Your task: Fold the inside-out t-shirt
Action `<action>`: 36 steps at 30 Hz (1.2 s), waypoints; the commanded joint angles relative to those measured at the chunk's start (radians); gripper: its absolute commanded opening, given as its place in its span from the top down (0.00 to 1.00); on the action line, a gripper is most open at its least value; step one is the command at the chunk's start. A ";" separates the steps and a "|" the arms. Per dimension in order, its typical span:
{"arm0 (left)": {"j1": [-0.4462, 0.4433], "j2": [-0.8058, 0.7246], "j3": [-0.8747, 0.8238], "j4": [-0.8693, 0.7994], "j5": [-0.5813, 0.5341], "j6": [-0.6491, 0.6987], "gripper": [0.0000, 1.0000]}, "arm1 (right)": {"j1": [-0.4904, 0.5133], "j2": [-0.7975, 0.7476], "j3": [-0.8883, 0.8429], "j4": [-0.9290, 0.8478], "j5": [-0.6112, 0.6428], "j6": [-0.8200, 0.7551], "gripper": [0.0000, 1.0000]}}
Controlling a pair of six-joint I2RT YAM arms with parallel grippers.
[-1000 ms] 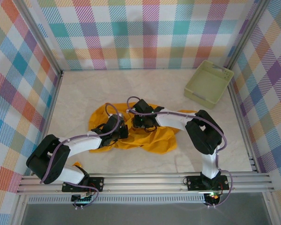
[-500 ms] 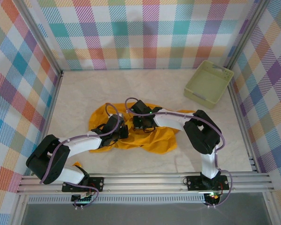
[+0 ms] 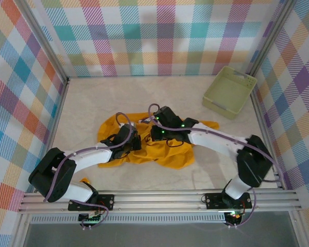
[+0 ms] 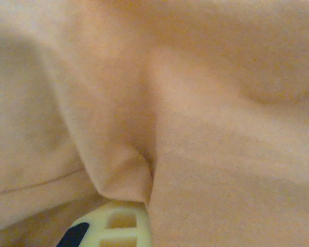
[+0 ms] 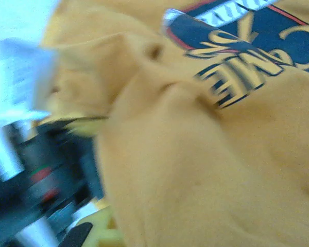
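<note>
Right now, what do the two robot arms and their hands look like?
The left arm and right arm have white links, bulky black joints and looping lilac cables. The left hand and right hand are black, with pale yellow fingertips.

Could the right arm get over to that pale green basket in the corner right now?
Probably, though not freely: bare table lies between the right pincer and the basket, but that pincer seems shut on the orange t-shirt, which would drag along.

The t-shirt [image 4: 206,103] fills most of the left hand's camera view; the print [image 5: 247,46] is blurred and cropped.
</note>
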 commanded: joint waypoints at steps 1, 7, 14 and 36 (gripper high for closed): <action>0.030 -0.001 0.022 -0.056 -0.029 0.014 0.99 | 0.001 -0.095 -0.026 -0.048 -0.091 -0.047 1.00; 0.064 -0.016 0.048 -0.087 -0.022 0.037 0.91 | -0.021 -0.209 -0.097 -0.053 -0.124 -0.071 1.00; 0.066 -0.011 0.083 -0.165 -0.036 0.079 0.85 | -0.161 -0.222 -0.211 0.019 -0.146 -0.025 1.00; -0.136 0.048 0.200 -0.162 -0.042 0.068 0.74 | -0.071 -0.108 -0.113 -0.055 0.112 -0.156 0.64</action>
